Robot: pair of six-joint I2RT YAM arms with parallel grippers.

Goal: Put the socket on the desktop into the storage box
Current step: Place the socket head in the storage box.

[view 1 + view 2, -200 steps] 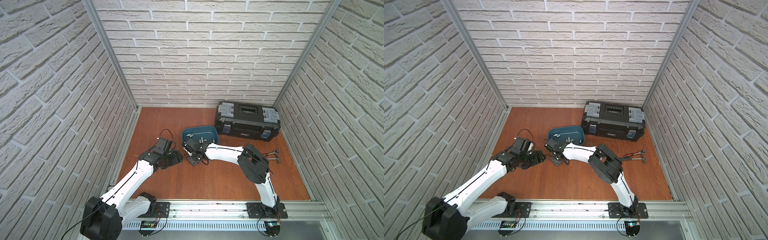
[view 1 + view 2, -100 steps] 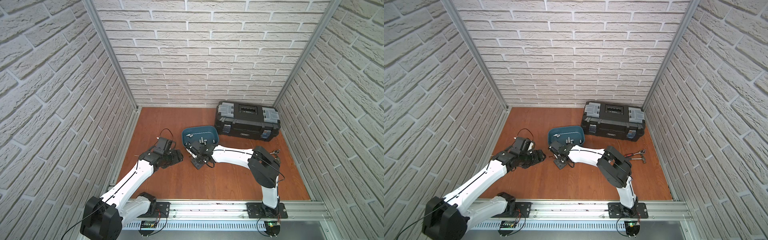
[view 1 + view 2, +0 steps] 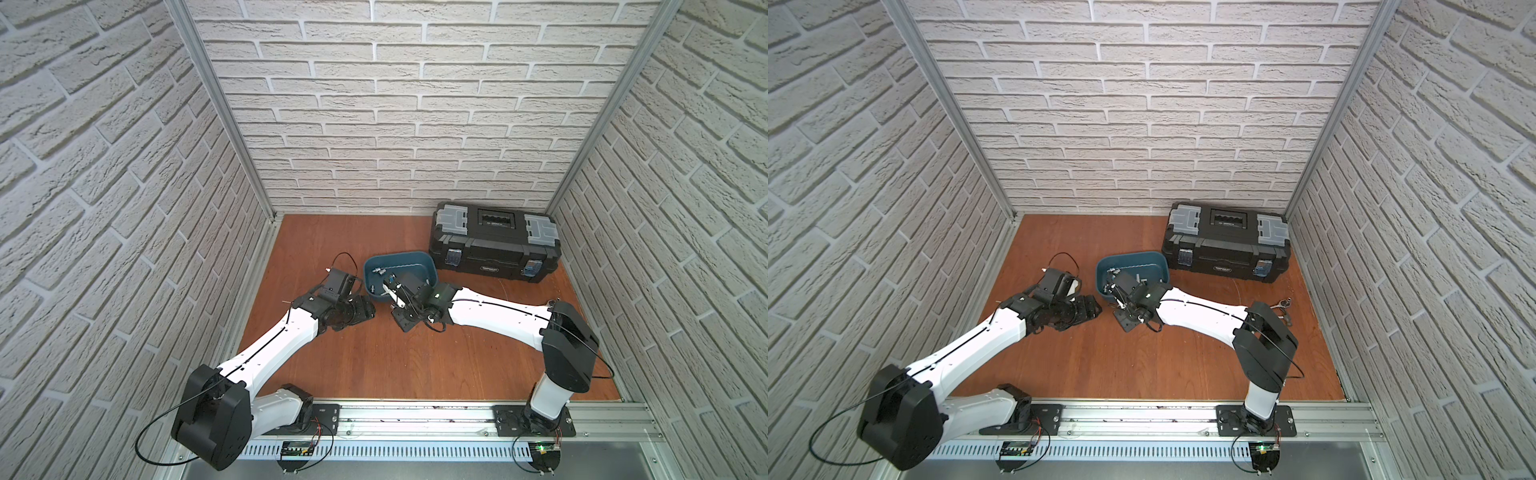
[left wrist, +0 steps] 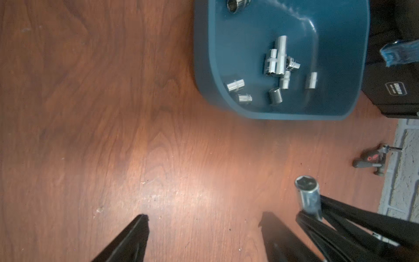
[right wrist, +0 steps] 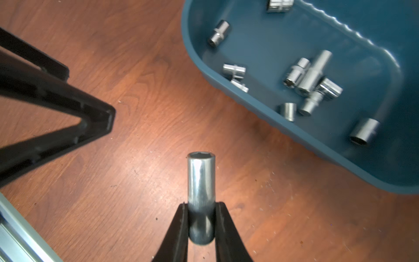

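Note:
A long chrome socket (image 5: 201, 181) sticks out from between the fingertips of my right gripper (image 5: 201, 205), which is shut on its lower end. It hangs well above the desktop (image 3: 415, 361), a short way from the near rim of the teal storage box (image 5: 249, 106). The same socket (image 4: 308, 195) shows in the left wrist view. Several sockets (image 5: 313, 77) lie inside the box. My left gripper (image 4: 204, 219) is open and empty over bare wood, left of the storage box (image 3: 419, 266). In both top views the right gripper (image 3: 401, 322) (image 3: 1127, 322) faces the left gripper (image 3: 365, 309) (image 3: 1094, 309).
A black toolbox (image 3: 494, 245) with grey latches stands at the back right, right of the box. A ratchet wrench (image 3: 1281, 303) lies near the right wall. An aluminium rail (image 3: 415, 415) runs along the front edge. Brick walls close in three sides.
My right gripper has moved a little to the right with the socket, and its elbow has swung out toward the right wall. The left arm has moved slightly.

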